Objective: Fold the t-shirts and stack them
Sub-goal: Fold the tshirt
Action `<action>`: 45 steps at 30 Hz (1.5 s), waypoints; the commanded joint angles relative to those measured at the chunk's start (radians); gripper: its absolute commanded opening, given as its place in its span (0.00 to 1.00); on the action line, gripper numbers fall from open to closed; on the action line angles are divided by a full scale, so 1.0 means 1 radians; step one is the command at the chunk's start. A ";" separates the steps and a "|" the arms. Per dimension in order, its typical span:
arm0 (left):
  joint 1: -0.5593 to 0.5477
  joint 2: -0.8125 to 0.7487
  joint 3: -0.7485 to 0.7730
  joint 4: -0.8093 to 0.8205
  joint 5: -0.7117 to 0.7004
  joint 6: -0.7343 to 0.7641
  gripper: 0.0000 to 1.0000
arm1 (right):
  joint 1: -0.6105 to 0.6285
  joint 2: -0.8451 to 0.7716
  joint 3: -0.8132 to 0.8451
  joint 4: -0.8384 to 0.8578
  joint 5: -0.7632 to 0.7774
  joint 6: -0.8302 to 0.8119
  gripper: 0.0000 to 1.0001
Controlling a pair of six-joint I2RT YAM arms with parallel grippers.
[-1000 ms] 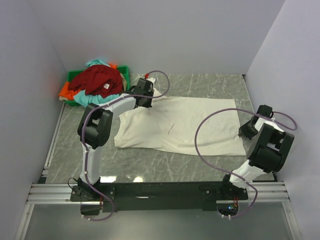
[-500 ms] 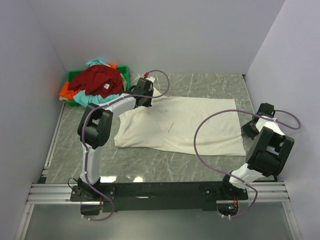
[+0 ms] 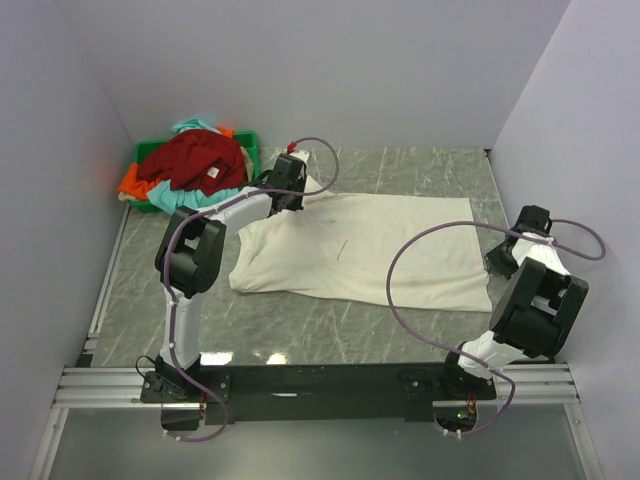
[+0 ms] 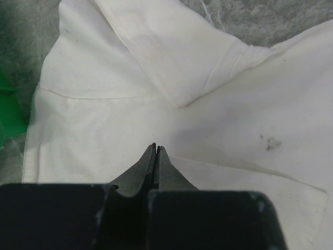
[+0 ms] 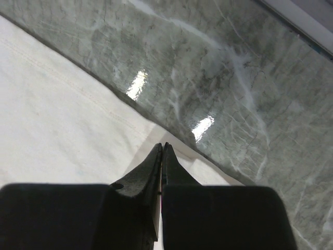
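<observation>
Hidden, bin pile: We made out only parts of the teal t-shirt and the orange t-shirt. Both showed as edges around the dark red t-shirt, and how they lay lower down was covered.
Hidden, bin: The green bin showed only its right rim and a strip at the left, with the heap over the rest.
Hard to tell, left grip: The left gripper had its jaws pressed together, tips down at the cream-white t-shirt near a folded-over flap of it. We could not tell whether cloth was pinched between them.
Hard to tell, right grip: The right gripper likewise had its jaws closed tip to tip, right at the hem edge where cloth met the table. We saw no cloth caught in them.
Cut off: Both wrist views lost the gripper bodies at the bottom edge.
Container: One green bin, at the far left corner of the table.
Contents: The dark red t-shirt lay on top, crumpled, with a white label showing. Teal lay beneath and at the far side, and orange hung over the left rim.
Task item on table: The cream-white t-shirt lay spread flat across the middle, its hem toward the right gripper. A dark smudge showed on it in the left wrist view.
</observation>
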 commanded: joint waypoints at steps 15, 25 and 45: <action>-0.003 -0.024 0.015 0.083 -0.036 -0.022 0.00 | -0.004 -0.030 -0.028 0.028 0.033 0.002 0.00; -0.003 0.035 0.137 -0.012 -0.028 -0.083 0.78 | -0.004 0.002 0.021 0.011 -0.025 0.010 0.42; 0.172 -0.607 -0.448 -0.437 0.017 -0.413 0.82 | 0.195 -0.202 -0.158 -0.020 -0.156 0.131 0.50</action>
